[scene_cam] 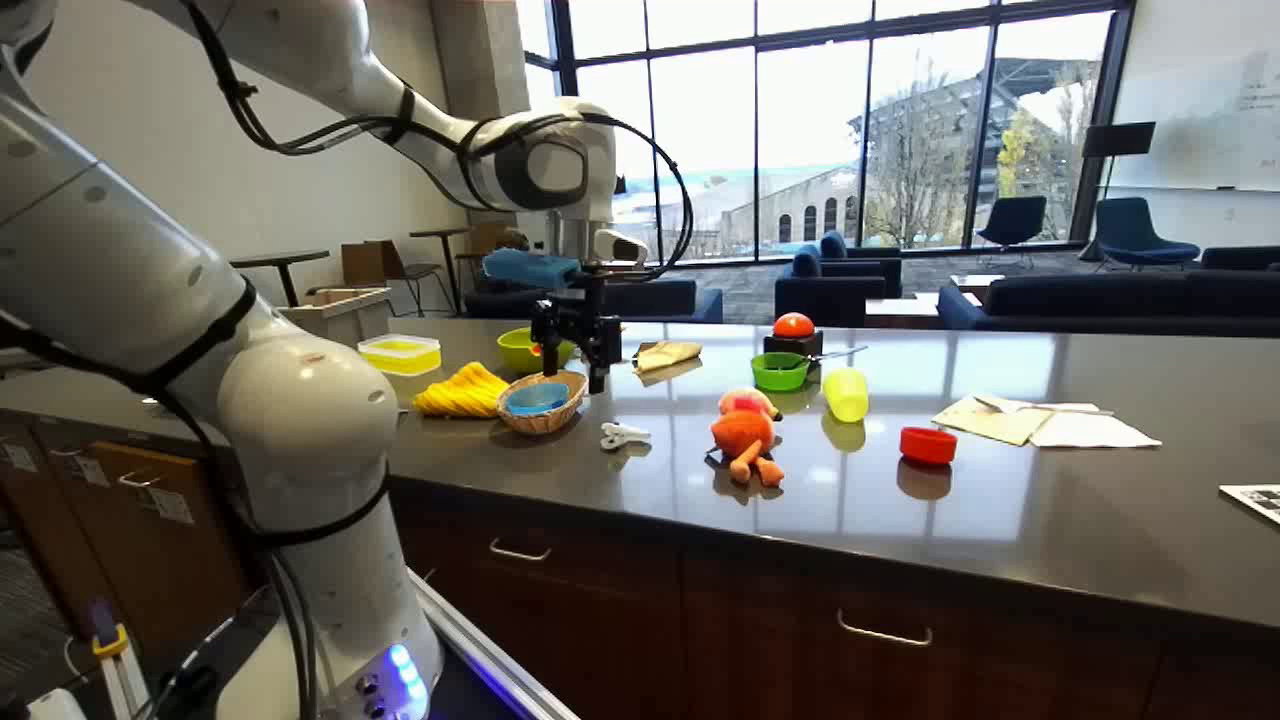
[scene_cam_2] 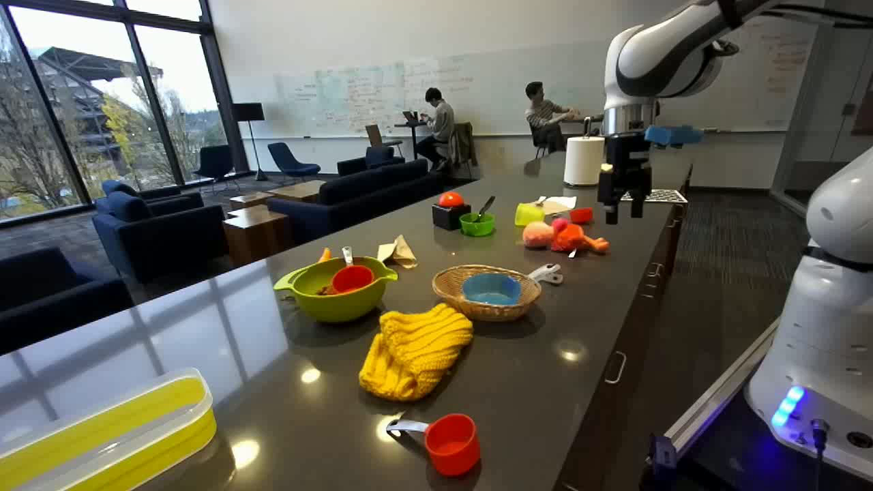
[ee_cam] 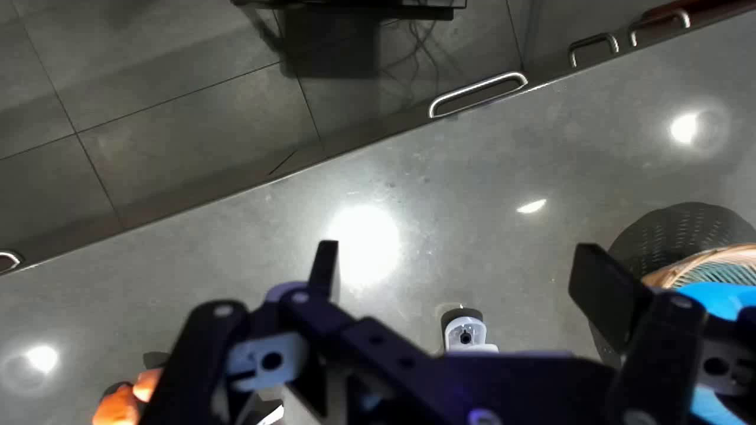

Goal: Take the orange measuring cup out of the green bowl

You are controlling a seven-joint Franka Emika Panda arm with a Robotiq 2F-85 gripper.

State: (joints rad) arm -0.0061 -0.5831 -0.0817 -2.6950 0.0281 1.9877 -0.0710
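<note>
Probably light and stiff, the cup (scene_cam_2: 352,278) in the bowl (scene_cam_2: 335,308) should lift best by its handle (scene_cam_2: 348,256); the fingers (ee_cam: 605,294) stand wide apart, empty.

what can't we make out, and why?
Green bowl, in an exterior view: bottom partly hidden by the red cup.
Orange item, in an exterior view: lower part behind that bowl.
Blue bowl, in the wrist view: cut by right edge, partly behind jaws.
Whiteboard writing, in an exterior view: too small.
</note>
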